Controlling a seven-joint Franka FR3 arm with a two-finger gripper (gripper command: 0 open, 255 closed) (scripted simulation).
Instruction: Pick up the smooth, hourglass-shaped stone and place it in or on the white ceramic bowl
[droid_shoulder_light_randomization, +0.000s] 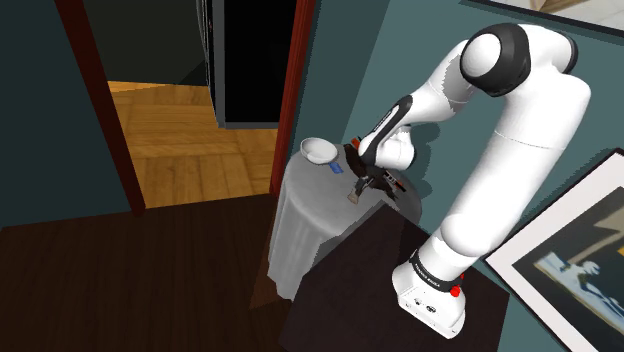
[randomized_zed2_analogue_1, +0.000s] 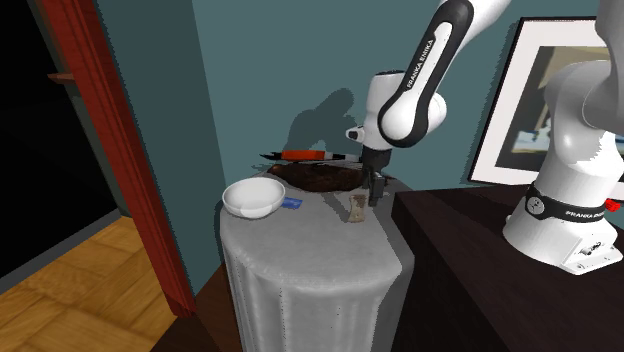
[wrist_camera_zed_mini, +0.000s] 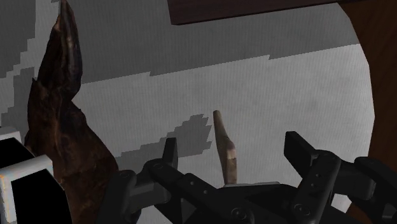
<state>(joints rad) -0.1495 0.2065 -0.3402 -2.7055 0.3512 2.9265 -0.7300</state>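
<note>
In the shoulder view, your arm reaches up and left from the stand (droid_shoulder_light_randomization: 432, 290) to the round cloth-covered tabletop (droid_shoulder_light_randomization: 305, 210). The pincer (droid_shoulder_light_randomization: 362, 186) points down over the tabletop edge nearest the stand. The small tan stone (droid_shoulder_light_randomization: 354, 199) sits right under its tips. The white bowl (droid_shoulder_light_randomization: 319, 149) stands on the far side of the tabletop, apart from the stone, with a small blue thing (droid_shoulder_light_randomization: 334, 169) between them.

In the second exterior view, you see the stone (randomized_zed2_analogue_1: 355, 208) standing upright on the cloth. The pincer (randomized_zed2_analogue_1: 375, 190) hangs just beside it, on that view's right. The bowl (randomized_zed2_analogue_1: 253, 197) stands toward the left edge of the tabletop (randomized_zed2_analogue_1: 310, 260), and the blue thing (randomized_zed2_analogue_1: 291, 204) lies close to its rim. A dark brown lump (randomized_zed2_analogue_1: 320, 177) lies behind them, with a red pen-like thing (randomized_zed2_analogue_1: 305, 155) behind that. A framed picture (randomized_zed2_analogue_1: 540, 100) leans against the wall.

In the wrist view, your pincer (wrist_camera_zed_mini: 233, 149) is spread wide. The stone (wrist_camera_zed_mini: 221, 130) rises between the two fingers (wrist_camera_zed_mini: 170, 156), and neither one touches it. The dark brown lump (wrist_camera_zed_mini: 60, 127) looms off to one side of the pincer, on the grey cloth (wrist_camera_zed_mini: 286, 95).
</note>
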